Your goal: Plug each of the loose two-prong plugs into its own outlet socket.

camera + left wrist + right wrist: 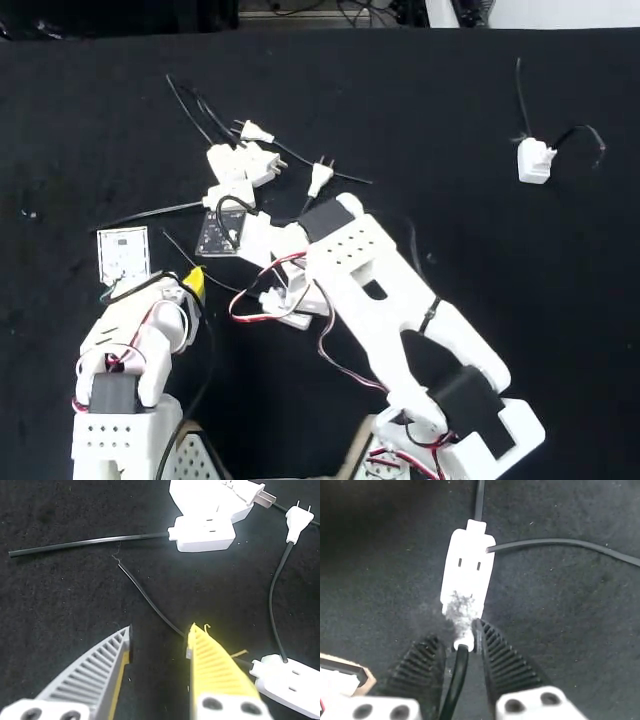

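The outlet socket [467, 575] I'm working on lies flat on the tabletop [450, 90], slots up, just ahead of my right hand [458, 632]. That hand is drawn narrow around the tail end where the cord [457, 680] leaves, and it seems to be pinching it. I judge the socket to be light, hard plastic with slick sides, apt to skid or swing on its springy cord, so a hold across the narrow flanks would steady it better than the tail. Both its slots are empty.

The loose plug [298, 517] lies beside the tangle of sockets, prongs bare. It is small and light, and I'd take it by the flat body behind the prongs.

A second socket [202, 532] nearby also shows empty slots. My left hand [160, 628] hovers half-open, holding nothing, with a thin black wire [150, 600] beside its yellow finger.
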Available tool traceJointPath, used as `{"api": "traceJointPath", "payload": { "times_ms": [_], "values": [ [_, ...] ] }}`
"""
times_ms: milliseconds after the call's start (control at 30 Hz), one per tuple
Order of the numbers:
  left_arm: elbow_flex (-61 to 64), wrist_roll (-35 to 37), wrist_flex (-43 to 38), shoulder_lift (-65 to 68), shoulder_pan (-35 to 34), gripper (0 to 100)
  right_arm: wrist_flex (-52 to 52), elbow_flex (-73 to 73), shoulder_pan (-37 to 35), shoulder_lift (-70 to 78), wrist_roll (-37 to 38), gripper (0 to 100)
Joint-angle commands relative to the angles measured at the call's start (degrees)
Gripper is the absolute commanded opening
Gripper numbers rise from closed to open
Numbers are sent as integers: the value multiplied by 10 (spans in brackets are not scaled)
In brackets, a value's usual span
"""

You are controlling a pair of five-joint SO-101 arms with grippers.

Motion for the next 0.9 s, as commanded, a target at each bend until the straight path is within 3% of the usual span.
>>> {"api": "traceJointPath", "payload": {
  "times_ms": [0,667,867],
  "values": [
    [-35,-4,1,-5,5,191,-10,-1,13,-1,-5,11],
    [-35,-4,1,-5,5,191,8,-37,14,-1,-1,11],
    [-35,-4,1,-5,5,191,61,-59,15,-1,55,11]
  ]
}}
